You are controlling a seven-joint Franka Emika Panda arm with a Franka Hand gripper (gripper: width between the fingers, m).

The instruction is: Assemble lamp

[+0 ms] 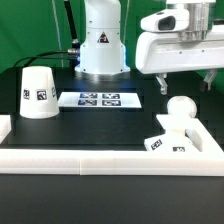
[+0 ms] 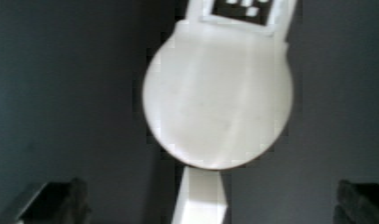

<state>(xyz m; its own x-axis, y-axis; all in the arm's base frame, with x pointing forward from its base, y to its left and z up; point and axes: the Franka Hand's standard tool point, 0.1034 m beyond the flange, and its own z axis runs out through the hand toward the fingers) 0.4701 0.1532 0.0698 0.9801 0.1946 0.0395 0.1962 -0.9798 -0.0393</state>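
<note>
The bulb is sitting at the exterior view's right, by the far end of the side rail. The gripper is being held above it, jaws spread wide, nothing grasped. The bulb is being judged light, stiff, smooth and apt to roll; its round middle is being favoured for a hold. Open table is being left toward the shade, far left.

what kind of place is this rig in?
Probably a robotics lab bench: the arm base stands behind a black tabletop, a marker board of printed tags lies on it, and a white rail fences the work area.
</note>
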